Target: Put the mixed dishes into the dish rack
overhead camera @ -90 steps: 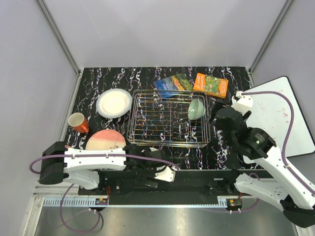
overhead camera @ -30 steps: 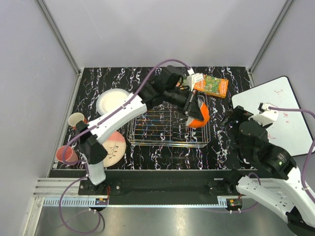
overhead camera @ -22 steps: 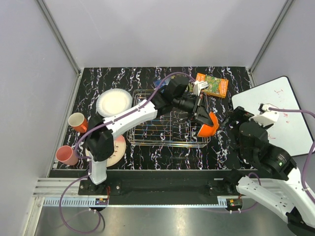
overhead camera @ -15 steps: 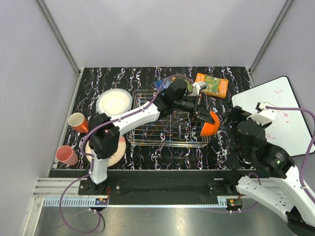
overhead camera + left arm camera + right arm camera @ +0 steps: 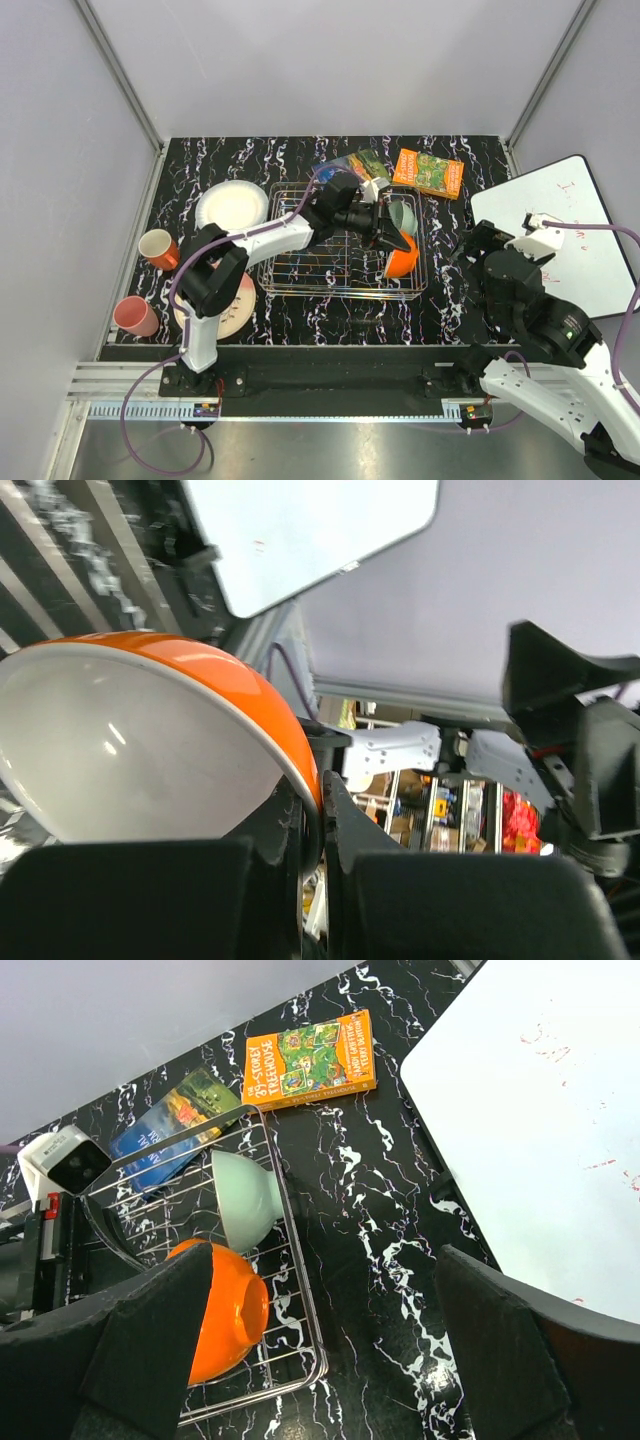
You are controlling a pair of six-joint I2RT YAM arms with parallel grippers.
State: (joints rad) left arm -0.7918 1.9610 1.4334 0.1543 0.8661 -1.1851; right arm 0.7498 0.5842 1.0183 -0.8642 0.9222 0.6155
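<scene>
Drawn back left since half a second ago: orange bowl (image 5: pixel 402 262), glossy, cream inside, now within right end of wire rack (image 5: pixel 290 270). Tilted on edge, just beside pale green bowl (image 5: pixel 401 215). Rim pinched tight in left claw (image 5: pixel 318 800). Right claw (image 5: pixel 325 1290) spread wide, holding nothing, above marbled black table (image 5: pixel 380 1190).

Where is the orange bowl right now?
In the top view the orange bowl is at the right end of the dish rack, just nearer the robot than the pale green bowl, its rim pinched by the left hand.
</scene>
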